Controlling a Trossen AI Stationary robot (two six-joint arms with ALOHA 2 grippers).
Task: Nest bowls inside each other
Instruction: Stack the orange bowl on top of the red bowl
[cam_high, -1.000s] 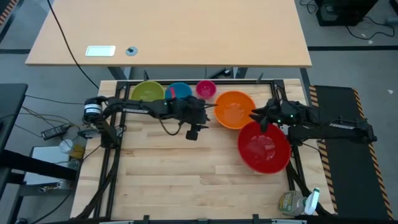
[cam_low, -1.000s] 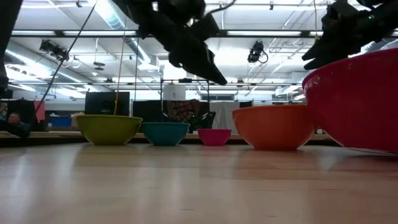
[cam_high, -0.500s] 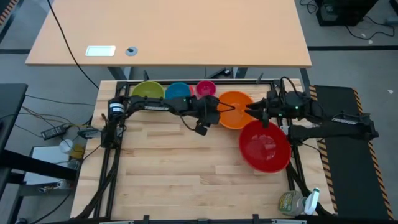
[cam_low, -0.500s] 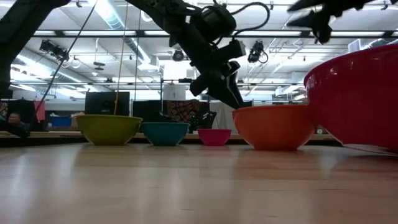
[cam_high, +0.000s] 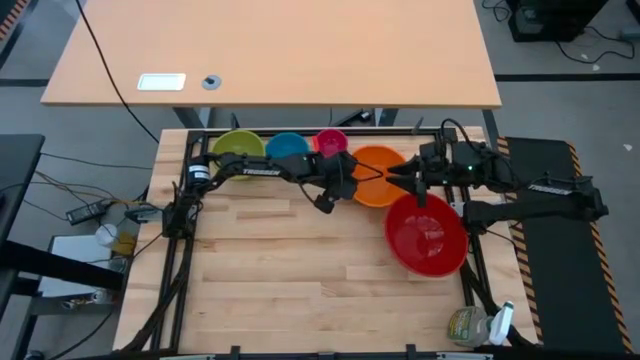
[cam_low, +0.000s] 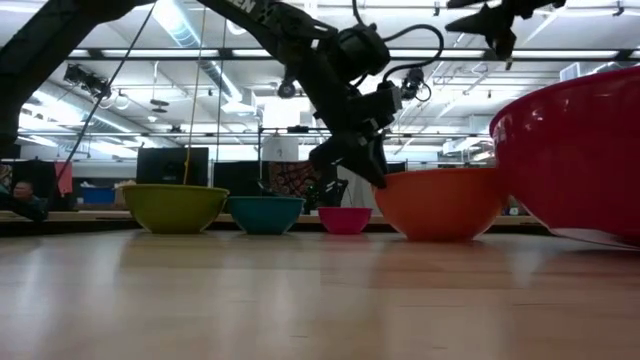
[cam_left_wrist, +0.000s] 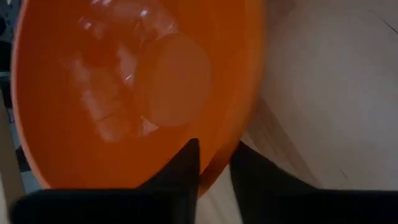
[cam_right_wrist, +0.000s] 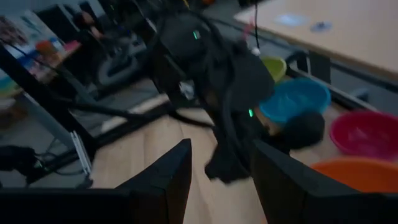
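Five bowls stand on the wooden table. The yellow-green (cam_high: 237, 146), blue (cam_high: 288, 146) and pink (cam_high: 331, 141) ones line the far edge. The orange bowl (cam_high: 382, 176) is right of them, and the red bowl (cam_high: 425, 235) is nearer, at the right edge. My left gripper (cam_high: 358, 178) is at the orange bowl's left rim, closing on it. My right gripper (cam_high: 402, 180) hangs open and empty high above the table (cam_low: 497, 25), over the gap between the orange and red bowls. My left gripper has the orange bowl's rim (cam_left_wrist: 219, 177) between its fingers on the bowl's left side. One finger (cam_left_wrist: 186, 163) is inside the bowl and the other (cam_left_wrist: 249, 177) outside its wall. The fingers slant down from the table's left. The bowl stands upright with its base on the table (cam_low: 440, 232).
A black frame rail (cam_high: 300, 131) runs right behind the bowl row. A spray bottle (cam_high: 480, 325) lies past the near right corner. The table's near and left parts (cam_high: 280, 270) hold bare wood. A pale desk (cam_high: 280, 50) stands beyond the far edge.
My left gripper has gone toward the table's right edge and down to the orange bowl's rim, rolling as it went. My right gripper has risen well above the red bowl. No bowl has moved.
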